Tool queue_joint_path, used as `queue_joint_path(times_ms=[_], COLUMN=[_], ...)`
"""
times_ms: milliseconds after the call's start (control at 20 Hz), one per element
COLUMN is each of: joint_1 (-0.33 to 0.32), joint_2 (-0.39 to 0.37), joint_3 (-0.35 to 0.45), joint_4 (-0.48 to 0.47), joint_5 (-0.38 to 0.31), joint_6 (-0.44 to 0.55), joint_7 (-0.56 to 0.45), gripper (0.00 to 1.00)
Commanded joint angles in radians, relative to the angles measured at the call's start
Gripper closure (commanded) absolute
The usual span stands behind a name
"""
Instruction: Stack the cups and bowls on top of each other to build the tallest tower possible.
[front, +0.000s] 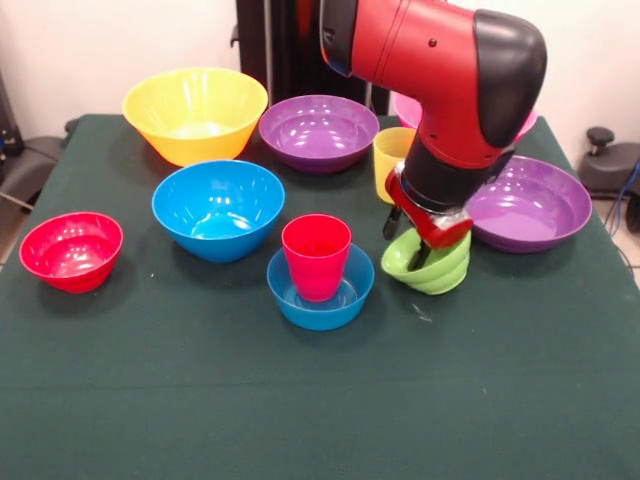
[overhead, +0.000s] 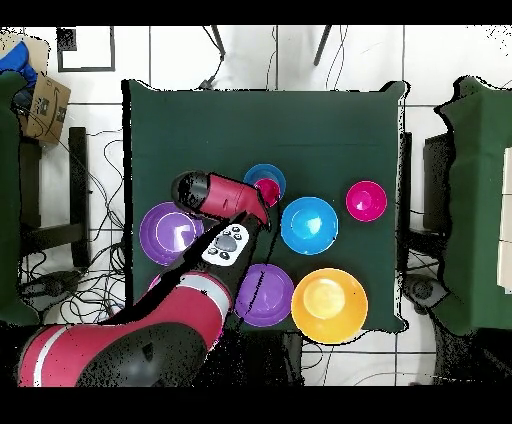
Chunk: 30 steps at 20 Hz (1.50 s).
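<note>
My gripper (front: 406, 244) is open over the rim of the lime green bowl (front: 436, 268), one finger inside it and one outside. The bowl is tilted, its mouth turned up and left, right of the tower's base. I cannot tell whether it touches the cloth. The tower is a red cup (front: 316, 256) standing upright in the small blue bowl (front: 322, 298). In the overhead view the red cup (overhead: 267, 189) and the small blue bowl (overhead: 260, 176) show beside my arm's wrist (overhead: 222, 195), which hides the green bowl. A yellow cup (front: 390, 160) stands behind the gripper.
Loose bowls ring the tower: a large yellow (front: 195, 112), a purple (front: 318, 130), a pink (front: 406, 106) behind the arm, a second purple (front: 530, 204) at the right, a medium blue (front: 218, 208) and a small red (front: 71, 250). The green table (front: 300, 410) is bare in front.
</note>
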<state>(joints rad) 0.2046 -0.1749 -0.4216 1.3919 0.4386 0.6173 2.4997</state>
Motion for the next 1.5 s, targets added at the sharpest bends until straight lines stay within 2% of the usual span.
queue_joint_path(times_ms=[50,450,650,800,1000,1500], joint_1=[-0.035,-0.065,-0.09,-0.128,-0.145,-0.164], joint_2=[0.017,-0.016,-0.074,-0.131,-0.164,-0.208], joint_3=[0.137,0.186,0.21,0.267,0.307,0.323], joint_4=[-0.028,-0.013,-0.009,0.013,0.035,0.031], joint_5=[0.002,0.004,-0.014,-0.017,-0.021,-0.073], joint_6=[-0.049,-0.02,0.022,0.018,0.0,0.105], joint_7=[0.081,0.044,-0.01,-0.072,-0.063,-0.085], gripper=[0.0,0.0,0.0,0.0,0.0,0.0])
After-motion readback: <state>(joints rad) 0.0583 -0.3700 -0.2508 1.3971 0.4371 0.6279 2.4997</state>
